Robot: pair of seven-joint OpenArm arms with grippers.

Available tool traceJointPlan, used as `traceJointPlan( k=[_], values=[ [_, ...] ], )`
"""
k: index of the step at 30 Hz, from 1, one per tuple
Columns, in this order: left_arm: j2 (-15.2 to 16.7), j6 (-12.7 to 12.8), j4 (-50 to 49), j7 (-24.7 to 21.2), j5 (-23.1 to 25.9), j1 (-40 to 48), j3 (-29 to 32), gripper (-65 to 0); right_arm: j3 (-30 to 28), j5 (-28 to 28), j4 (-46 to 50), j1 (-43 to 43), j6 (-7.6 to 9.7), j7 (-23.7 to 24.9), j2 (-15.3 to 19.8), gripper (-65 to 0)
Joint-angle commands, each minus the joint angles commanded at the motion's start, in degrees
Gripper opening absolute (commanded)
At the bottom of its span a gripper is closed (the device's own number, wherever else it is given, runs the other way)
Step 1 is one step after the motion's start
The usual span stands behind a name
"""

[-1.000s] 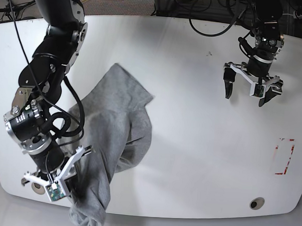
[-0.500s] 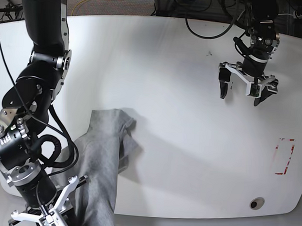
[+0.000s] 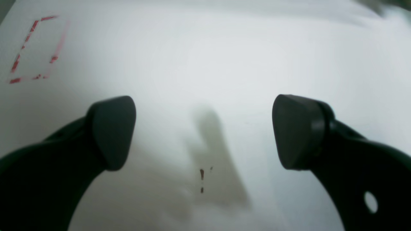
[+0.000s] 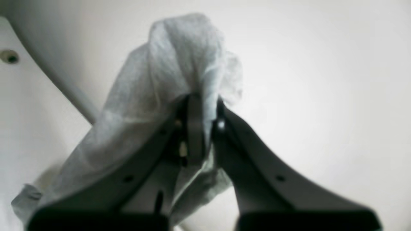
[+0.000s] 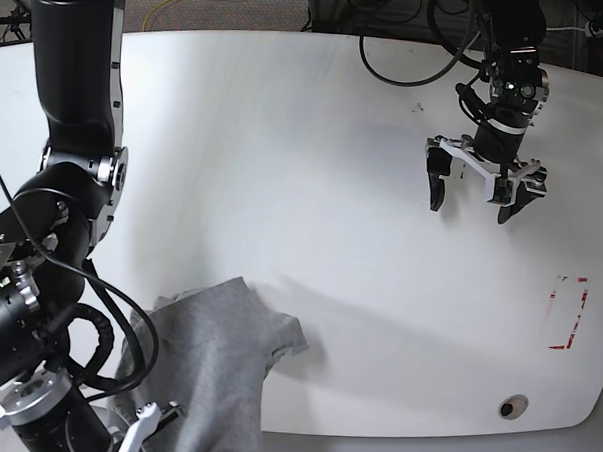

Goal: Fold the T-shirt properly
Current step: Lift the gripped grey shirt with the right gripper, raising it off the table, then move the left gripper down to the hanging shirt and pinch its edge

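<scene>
The heather-grey T-shirt lies bunched at the table's front left corner, its lower part trailing over the front edge and out of frame. In the right wrist view my right gripper is shut on a fold of the T-shirt, which bulges above the fingertips and drapes down the left finger. In the base view both arms show well; the right gripper is cut off at the bottom edge. My left gripper hangs open over bare table at the back right, far from the shirt, and the left wrist view shows the left gripper holding nothing. No lettering shows.
A red dashed rectangle is marked on the white table near its right edge, also visible as the red dashed rectangle. A round hole sits near the front right corner. Cables run along the back.
My right gripper has dragged the T-shirt toward the front left corner, so less of it lies on the table. The left gripper has drifted slightly left and toward the front, still open.
</scene>
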Motion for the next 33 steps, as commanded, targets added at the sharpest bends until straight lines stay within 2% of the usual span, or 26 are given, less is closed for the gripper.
traceJointPlan(
  k=[5, 10, 14, 24, 33],
  values=[
    [1.1, 0.0, -0.4, 0.0, 0.1, -1.2, 0.0, -1.3, -3.3, 0.0, 0.1, 3.3, 0.00, 0.0, -0.2, -65.0],
    [2.2, 0.0, -1.4, 0.0, 0.1, -1.7, 1.1, -1.3, -4.5, 0.0, 0.1, 5.5, -0.09, -0.3, -4.0, -65.0],
    [2.1, 0.0, -2.1, 0.0, 0.1, -1.7, 3.8, -1.3, -4.5, -0.1, 0.1, 7.6, 0.09, -3.1, -6.3, -65.0],
    [2.1, 0.0, -4.6, -0.3, 0.0, -1.6, 8.4, -1.3, -5.0, -0.1, 0.0, 7.9, 0.09, -4.4, -10.6, -65.0],
    [1.9, 0.0, -6.4, -0.3, 0.1, -1.6, 12.1, -1.3, -7.6, -0.4, 0.4, 6.3, 0.00, -4.4, -11.5, -65.0]
  ],
)
